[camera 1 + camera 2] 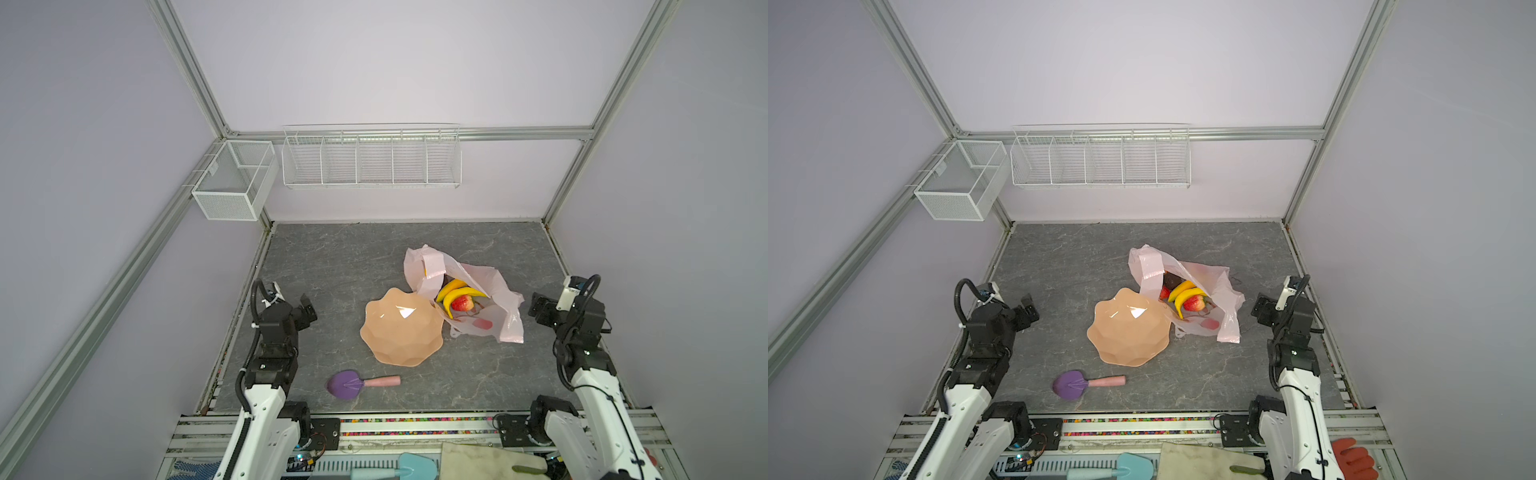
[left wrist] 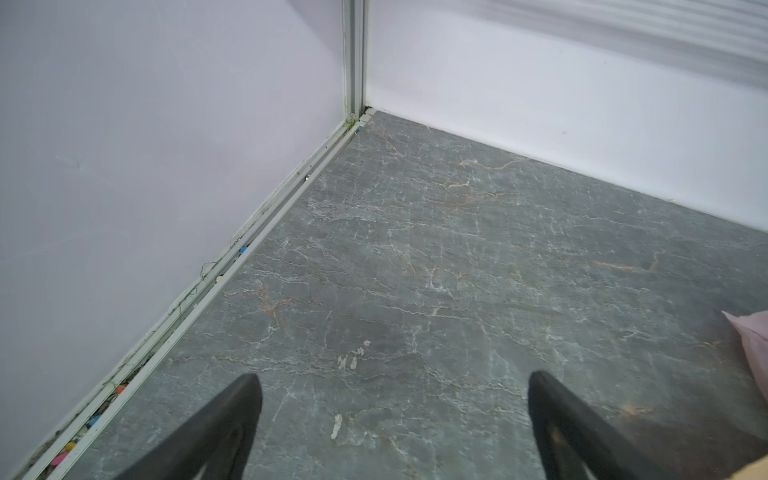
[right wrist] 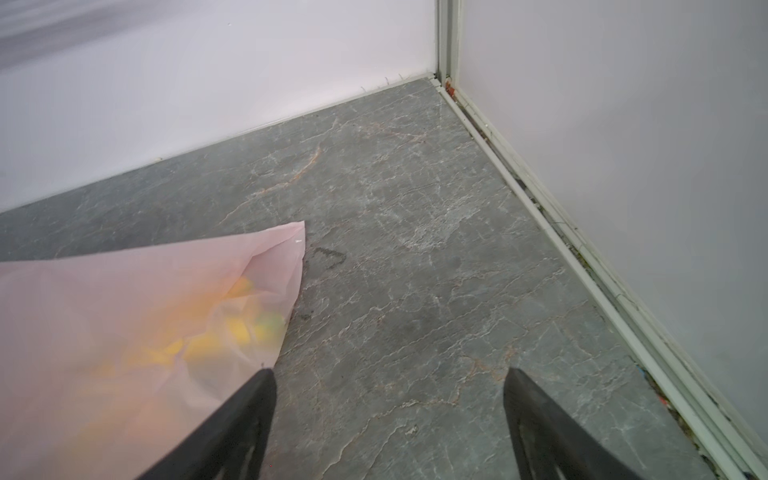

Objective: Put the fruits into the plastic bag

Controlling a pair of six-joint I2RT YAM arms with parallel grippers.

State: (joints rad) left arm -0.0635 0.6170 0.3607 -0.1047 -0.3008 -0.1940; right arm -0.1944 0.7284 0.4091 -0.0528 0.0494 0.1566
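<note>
Fruits (image 1: 457,296) sit inside the plastic bag (image 1: 505,309), centre right of the frame in both top views. Right at the mouth lie the bananas (image 1: 449,291) and an apple (image 1: 462,304), with a dark piece (image 1: 1170,280) behind them. I see no fruit loose on the table (image 1: 332,270) and the peach bowl (image 1: 395,340) looks empty, so I judge loading done or nearly so.

On the left gripper (image 2: 392,376) the fingers are wide apart with nothing between them. It is moving at the left edge of the table, well apart from everything. On the right gripper (image 3: 389,371) the fingers are spread too and hold nothing, but in the right wrist view the bag's corner is just beside one finger.

Risks as I see them:
- The bag mouth gapes toward the bowl, with the bananas and apple at the lip. A tug on the closed end likely tips them out.
- The thin film is near that right finger. A sweep inward could snag it and drag the whole bag.
- The bowl rim meets the bag edge. Whether it touches or only overlaps in view, I can't tell. If I shove the bowl, the bag may go with it.
- The purple scoop (image 1: 347,384) is lower centre, apart from both arms. Low risk.
</note>
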